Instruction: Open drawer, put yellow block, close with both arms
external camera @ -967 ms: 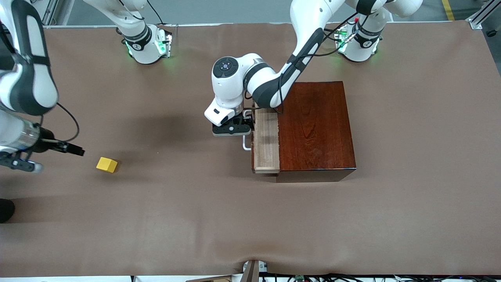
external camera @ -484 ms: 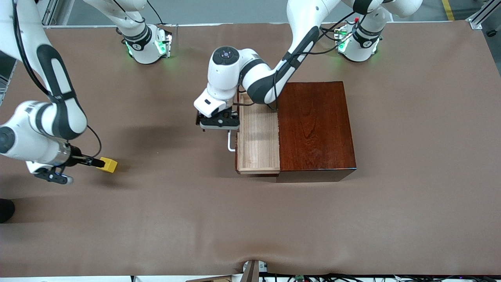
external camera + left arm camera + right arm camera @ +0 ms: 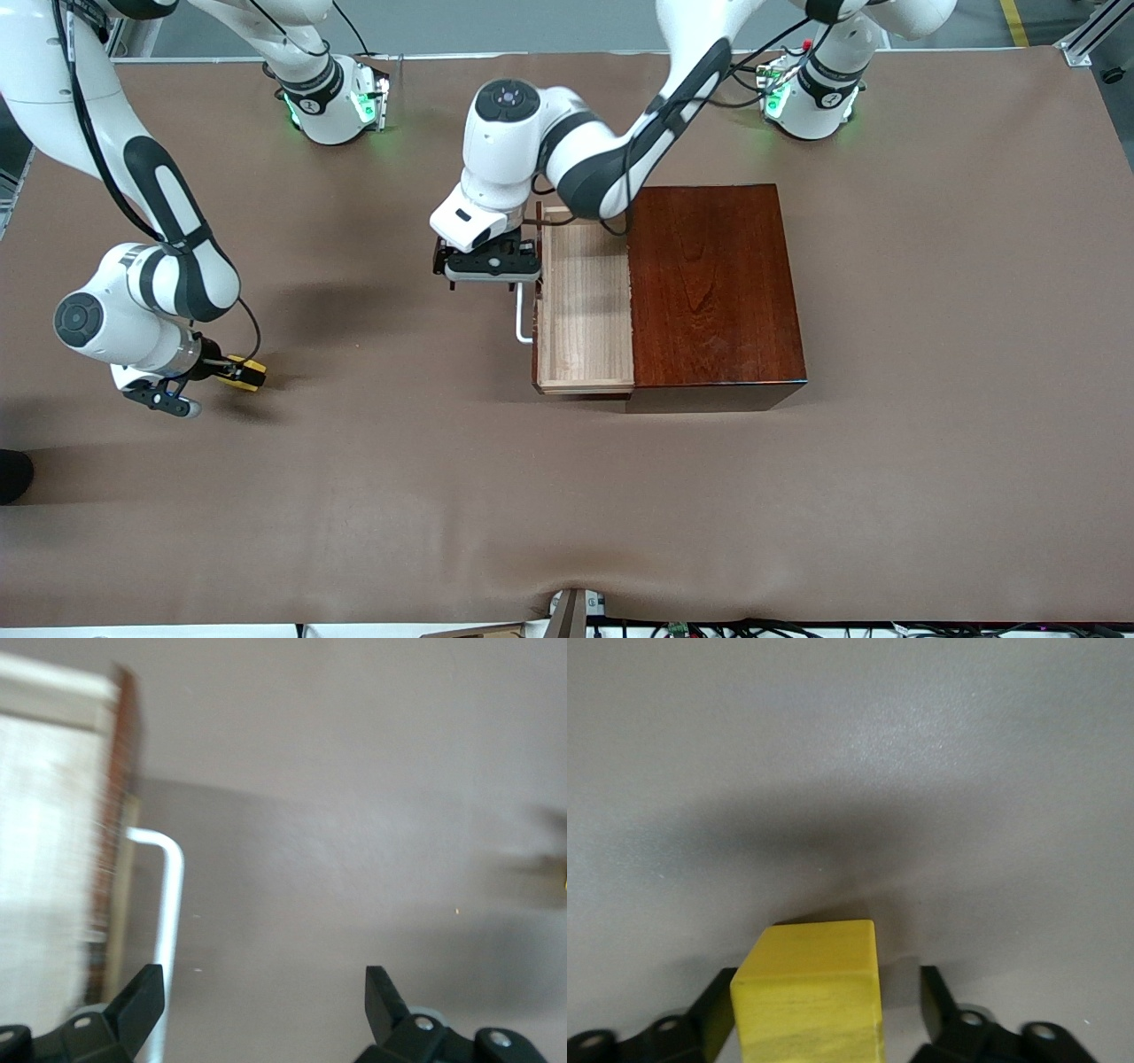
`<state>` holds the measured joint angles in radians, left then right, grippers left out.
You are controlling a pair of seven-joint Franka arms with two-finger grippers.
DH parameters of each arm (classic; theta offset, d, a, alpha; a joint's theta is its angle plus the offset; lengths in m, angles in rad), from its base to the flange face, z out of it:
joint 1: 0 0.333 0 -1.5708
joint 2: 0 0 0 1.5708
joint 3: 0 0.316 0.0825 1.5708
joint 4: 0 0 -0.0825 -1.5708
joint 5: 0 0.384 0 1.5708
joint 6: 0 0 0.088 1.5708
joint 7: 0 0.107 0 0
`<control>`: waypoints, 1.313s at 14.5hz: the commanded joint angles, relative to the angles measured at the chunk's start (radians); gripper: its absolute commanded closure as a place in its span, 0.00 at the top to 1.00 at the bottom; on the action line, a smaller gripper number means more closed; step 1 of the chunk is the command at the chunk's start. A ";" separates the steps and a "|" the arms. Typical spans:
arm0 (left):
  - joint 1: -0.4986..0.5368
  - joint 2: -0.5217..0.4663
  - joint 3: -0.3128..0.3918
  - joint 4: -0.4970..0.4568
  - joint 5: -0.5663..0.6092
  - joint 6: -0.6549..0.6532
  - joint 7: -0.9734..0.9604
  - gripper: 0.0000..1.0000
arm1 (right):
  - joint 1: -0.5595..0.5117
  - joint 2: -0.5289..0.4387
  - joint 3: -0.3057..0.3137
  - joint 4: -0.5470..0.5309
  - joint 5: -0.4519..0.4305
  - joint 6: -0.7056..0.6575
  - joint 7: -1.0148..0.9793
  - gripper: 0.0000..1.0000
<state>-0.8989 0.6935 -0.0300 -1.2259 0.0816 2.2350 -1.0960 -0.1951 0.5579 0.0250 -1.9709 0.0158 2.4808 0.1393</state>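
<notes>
Right end effector straddles the yellow block, fingers open.
Left end effector open beside the pulled-out drawer; handle free.

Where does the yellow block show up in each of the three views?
Front view: the yellow block sits on the table toward the right arm's end, at the tip of the right claw.
Left wrist view: only a yellow speck at the frame's edge, too small to tell.
Right wrist view: it fills the lower middle, between the open fingers.
Shared landmark: the brown table.
</notes>
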 commanded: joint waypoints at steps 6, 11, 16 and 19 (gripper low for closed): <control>0.320 -0.186 -0.013 -0.038 -0.011 -0.343 0.141 1.00 | 0.029 -0.185 0.006 0.081 -0.011 -0.277 0.003 0.00; 0.520 -0.282 -0.014 -0.142 -0.028 -0.425 0.379 1.00 | 0.106 -0.392 0.009 0.246 -0.033 -0.656 -0.073 0.00; 0.744 -0.510 -0.014 -0.381 -0.065 -0.452 0.787 1.00 | 0.305 -0.391 0.010 0.398 -0.004 -0.829 0.076 0.00; 0.837 -0.612 -0.014 -0.423 -0.066 -0.565 1.013 1.00 | 0.474 -0.378 0.009 0.423 0.054 -0.815 0.309 0.00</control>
<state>-0.1008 0.1946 -0.0316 -1.5572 0.0327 1.7212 -0.1908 0.1818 0.1529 0.0456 -1.5954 0.0372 1.6756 0.3158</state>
